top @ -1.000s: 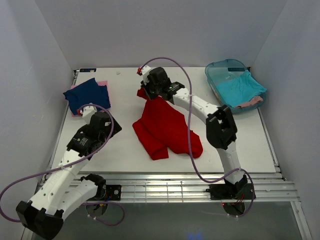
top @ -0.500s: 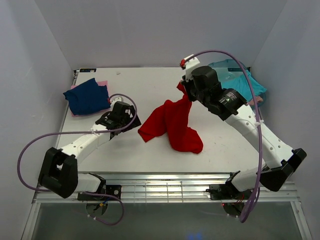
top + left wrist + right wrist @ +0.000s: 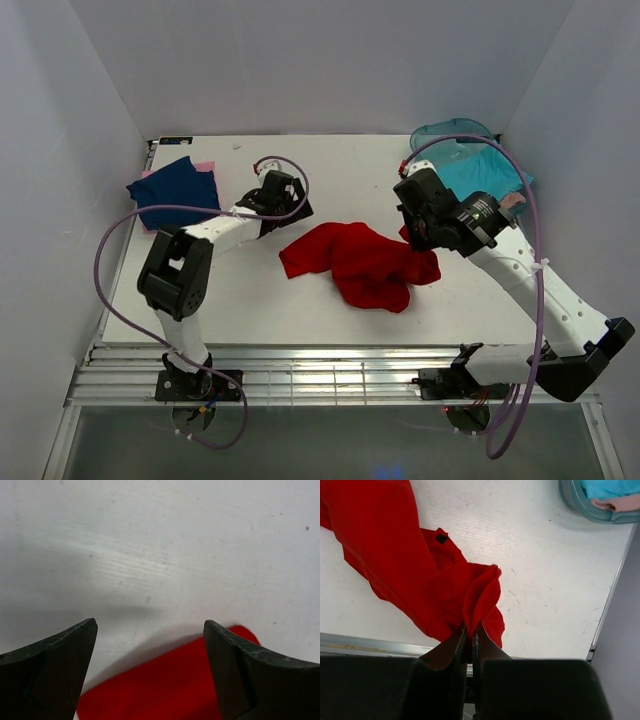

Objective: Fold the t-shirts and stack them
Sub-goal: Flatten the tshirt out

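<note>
The red t-shirt (image 3: 358, 262) lies crumpled in the middle of the table. My right gripper (image 3: 412, 238) is shut on a fold at its right edge, and the right wrist view shows the cloth pinched between the jaws (image 3: 470, 630). My left gripper (image 3: 292, 208) stands open just above the shirt's upper left corner. In the left wrist view the red cloth (image 3: 175, 685) lies low between its spread fingers (image 3: 60, 652), with nothing gripped. The navy t-shirt (image 3: 175, 190) rests folded on a pink one (image 3: 206, 166) at the back left.
A teal plastic tub (image 3: 440, 165) stands at the back right, holding a turquoise t-shirt (image 3: 480, 175) and some pink cloth (image 3: 508, 203). It also shows at the top right of the right wrist view (image 3: 580, 507). The table's metal front edge (image 3: 330, 355) runs below the shirt.
My right gripper carried a fold of the red t-shirt from the back middle over to the right and lowered it, so the shirt now lies crumpled. My left arm reached out to the shirt's left corner.
</note>
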### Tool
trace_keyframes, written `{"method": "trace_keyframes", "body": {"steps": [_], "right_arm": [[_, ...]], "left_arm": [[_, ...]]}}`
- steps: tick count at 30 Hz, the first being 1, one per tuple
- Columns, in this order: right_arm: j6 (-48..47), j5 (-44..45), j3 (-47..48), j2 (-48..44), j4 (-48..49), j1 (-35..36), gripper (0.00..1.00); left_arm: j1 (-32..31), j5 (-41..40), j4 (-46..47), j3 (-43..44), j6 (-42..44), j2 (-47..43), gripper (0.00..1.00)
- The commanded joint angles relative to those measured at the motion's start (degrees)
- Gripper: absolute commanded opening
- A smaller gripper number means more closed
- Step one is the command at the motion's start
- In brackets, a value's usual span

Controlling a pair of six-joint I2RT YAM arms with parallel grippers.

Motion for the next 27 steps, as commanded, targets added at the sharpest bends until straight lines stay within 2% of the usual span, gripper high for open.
{"method": "trace_keyframes", "body": {"steps": [1, 4, 6, 8, 12, 16, 22, 27], "right_arm": [[3.9, -1.7, -0.8, -2.1, -1.0, 0.5, 0.08], [4.7, -2.5, -2.1, -3.7, 0.0, 0.5, 0.08], [5.1, -2.7, -3.1, -4.6, 0.4, 0.5, 0.08], [5.4, -2.6, -4.2, -5.1, 0.3, 0.5, 0.08], [5.7, -2.2, -5.5, -5.2, 0.4, 0.5, 0.08], [5.7, -2.5, -6.3, -4.8, 1.2, 0.5, 0.08], [5.0, -4.3, -7.3, -3.7, 3.1, 0.5, 0.08], [4.8, -5.0, -8.1, -3.4, 3.9, 0.5, 0.08]], "left_arm": [[-0.6, 0.9, 1.9, 7.0, 0.4, 6.8, 0.98], [-1.9, 1.8, 1.8, 9.8, -0.7, 11.1, 0.97], [-3.3, 1.9, 2.7, 9.7, -1.4, 11.8, 0.92], [-4.1, 2.3, 2.8, 9.5, -2.0, 12.1, 0.81], [-6.2, 4.7, 2.7, 6.3, -5.1, 10.5, 0.77], [-8.4, 4.2, 2.9, 2.2, -6.8, 5.7, 0.79], [-9.1, -1.5, 0.4, -1.3, -9.0, -3.1, 0.92], [-9.2, -3.4, 0.6, -2.2, -7.7, -7.8, 0.95]]}}
